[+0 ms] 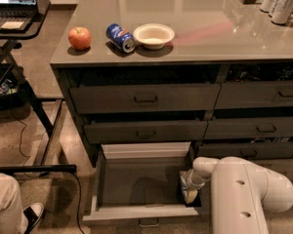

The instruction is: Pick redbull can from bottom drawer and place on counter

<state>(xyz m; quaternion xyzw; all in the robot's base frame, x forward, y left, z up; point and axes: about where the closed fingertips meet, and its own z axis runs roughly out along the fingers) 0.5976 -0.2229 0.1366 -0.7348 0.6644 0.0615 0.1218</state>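
Observation:
The bottom drawer [136, 186] is pulled open under the counter [200, 13], and its dark floor shows. My gripper [189, 191] reaches down into the drawer's right end, beneath my white arm [249, 194]. A slim silver-grey shape [185, 181] sits right at the gripper and looks like the redbull can. The gripper and arm hide most of it. I cannot tell whether it is held.
On the counter's left part lie a red apple [80, 37], a blue Pepsi can [120, 37] on its side and a white bowl [154, 35]. Silver-white cans [281, 1] stand at the far right. A laptop desk [19, 13] and a person's leg [5, 204] are at the left.

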